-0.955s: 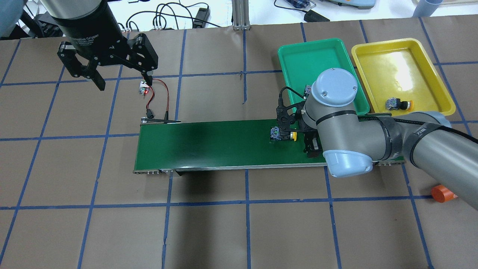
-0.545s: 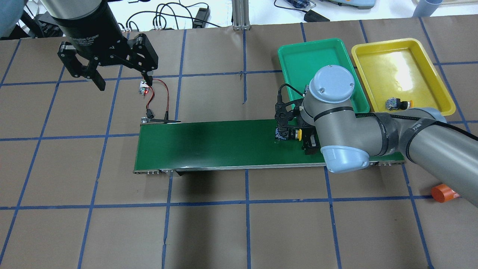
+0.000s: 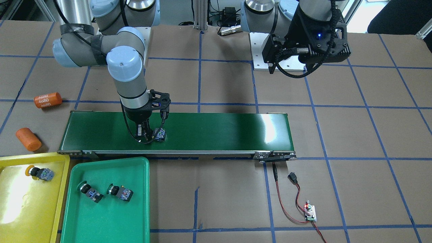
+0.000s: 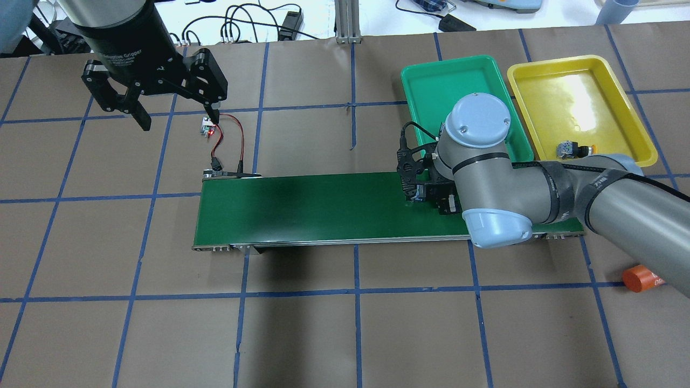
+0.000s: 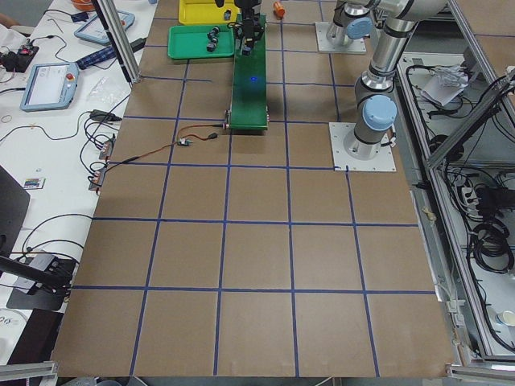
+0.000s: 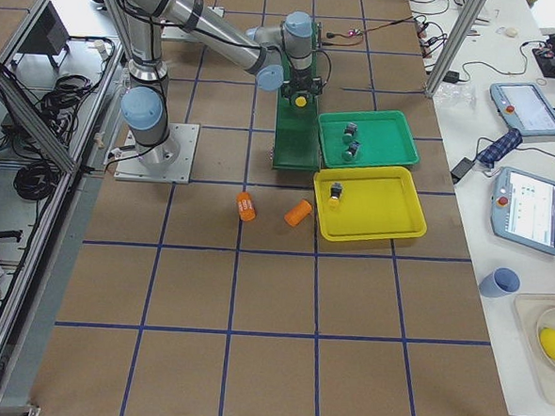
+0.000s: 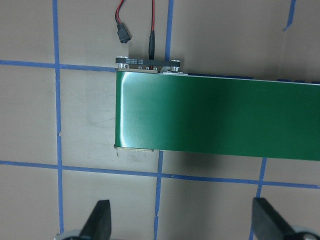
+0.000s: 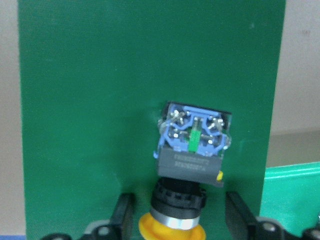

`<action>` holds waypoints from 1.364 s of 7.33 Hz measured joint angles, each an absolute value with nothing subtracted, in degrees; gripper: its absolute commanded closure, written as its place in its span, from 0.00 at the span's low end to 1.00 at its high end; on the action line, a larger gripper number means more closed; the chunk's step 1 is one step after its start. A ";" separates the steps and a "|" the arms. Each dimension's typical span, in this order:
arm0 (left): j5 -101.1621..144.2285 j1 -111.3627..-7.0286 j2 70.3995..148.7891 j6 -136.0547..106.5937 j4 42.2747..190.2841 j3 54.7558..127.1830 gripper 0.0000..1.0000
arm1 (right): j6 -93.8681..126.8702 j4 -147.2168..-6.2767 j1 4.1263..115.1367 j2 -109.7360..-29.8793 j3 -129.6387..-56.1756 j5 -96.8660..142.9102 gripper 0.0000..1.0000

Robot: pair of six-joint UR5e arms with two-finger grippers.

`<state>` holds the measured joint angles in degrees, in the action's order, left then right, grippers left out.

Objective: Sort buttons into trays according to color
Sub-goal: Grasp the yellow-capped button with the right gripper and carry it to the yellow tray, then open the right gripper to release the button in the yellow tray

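Observation:
A yellow-capped button [image 8: 192,150] lies on its side on the dark-green belt; it also shows in the front view [image 3: 160,135]. My right gripper [image 8: 179,217] is low over the belt [image 3: 143,135], open, with one finger on each side of the button's black collar and cap and a gap on both sides. Two green-capped buttons [image 3: 89,192] [image 3: 119,192] lie in the green tray [image 3: 101,222]. One yellow-capped button [image 3: 38,172] lies in the yellow tray [image 3: 17,209]. My left gripper [image 4: 180,121] hangs open and empty over the belt's far end.
The conveyor belt [image 3: 209,130] runs across the table's middle. A small controller board with red and black wires [image 3: 308,212] lies by its end. Two orange cylinders [image 3: 48,100] [image 3: 28,139] lie beside the belt near the yellow tray.
The yellow-capped button has come along the belt to sit between my right gripper's fingers, now mostly hidden under the wrist from overhead. The right arm shifted slightly. The left arm has not moved.

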<state>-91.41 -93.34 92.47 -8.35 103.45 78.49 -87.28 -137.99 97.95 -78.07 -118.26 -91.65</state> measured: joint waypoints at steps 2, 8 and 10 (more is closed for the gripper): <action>-91.47 -93.34 92.25 -8.29 103.50 78.49 0.00 | -88.69 -137.85 97.61 -78.02 -116.99 -93.70 0.76; -89.83 -93.28 91.10 -4.74 103.94 78.45 0.00 | -97.30 -128.89 80.58 -68.97 -96.68 -93.59 0.76; -89.71 -93.04 90.64 -3.32 104.21 78.55 0.00 | -110.05 -129.67 72.63 -65.79 -94.72 -89.56 0.56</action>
